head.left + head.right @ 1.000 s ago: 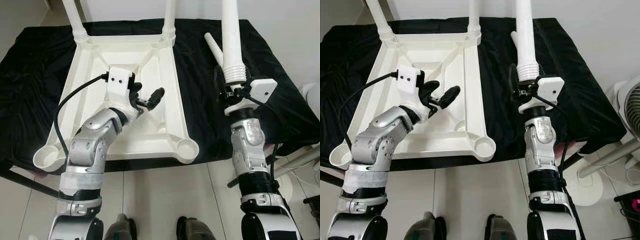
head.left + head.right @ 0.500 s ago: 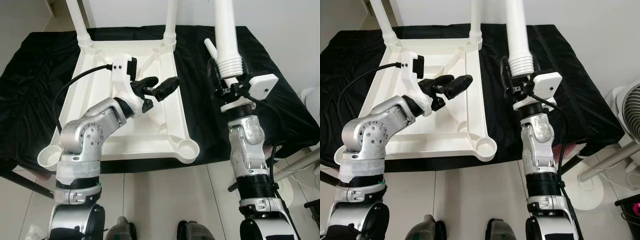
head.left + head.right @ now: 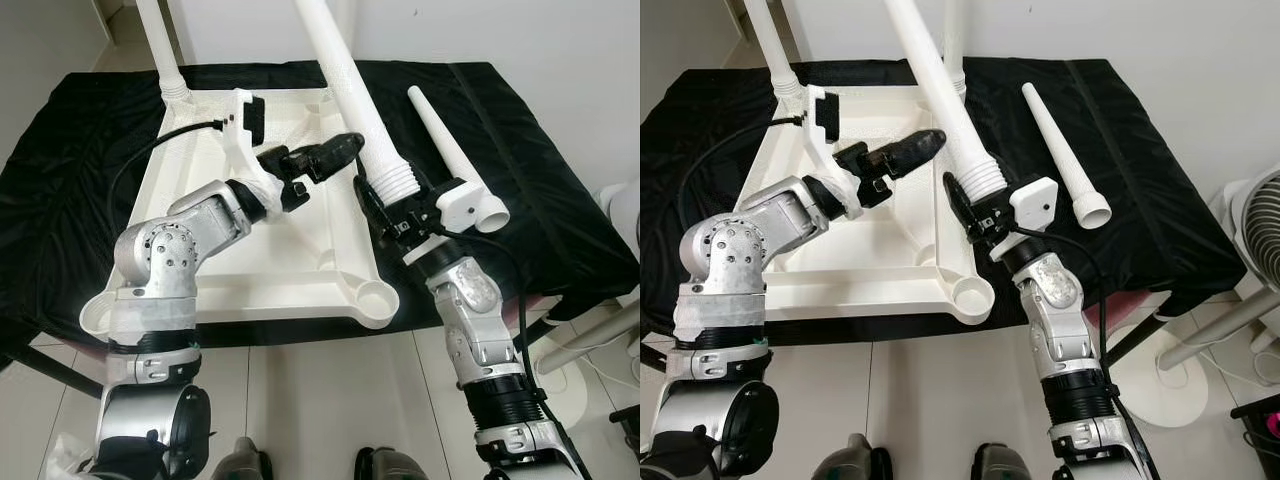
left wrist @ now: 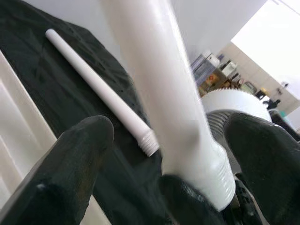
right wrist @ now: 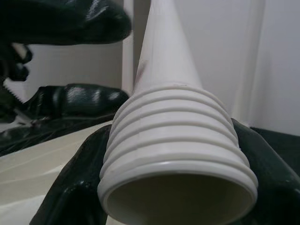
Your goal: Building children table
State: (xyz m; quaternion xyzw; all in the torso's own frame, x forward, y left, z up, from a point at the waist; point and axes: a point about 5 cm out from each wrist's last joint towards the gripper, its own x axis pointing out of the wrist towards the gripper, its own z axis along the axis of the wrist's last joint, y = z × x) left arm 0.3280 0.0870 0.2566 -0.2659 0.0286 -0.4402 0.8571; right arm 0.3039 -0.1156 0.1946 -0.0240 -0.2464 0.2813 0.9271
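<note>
**Upturned child's table, partly legged; one leg in the right pincer**

Item 1. White plastic tabletop [image 3: 250,270], laid upside down on a worktop [image 3: 560,230] covered in black cloth. Ribs and corner sockets are turned upward. An empty round socket [image 3: 372,297] is seen at the near right corner, another [image 3: 97,312] at the near left.

Item 2. Fitted legs. One white leg [image 3: 160,45] is stood upright in the far left corner; a second [image 3: 954,45] is seen at the far right corner.

Item 3. Loose leg [image 3: 455,160], white and tapered, laid flat on the black cloth to the right of the tabletop, its threaded open end toward the robot.

Item 4. Held leg [image 3: 345,90], white and tapered, tilted with its narrow end up and toward the far left. Its ribbed, threaded collar [image 5: 176,136] is clamped between the fingers of the right pincer [image 3: 388,208], above the right edge of the tabletop.

Item 5. Left pincer [image 3: 320,160], held over the far part of the tabletop, fingers parted, tips just beside the held leg's shaft. In the left wrist view the shaft is seen between the two black fingers [image 4: 75,164], with no contact discernible.

Item 6. White fan [image 3: 1255,240], stood on the floor to the right of the worktop.
</note>
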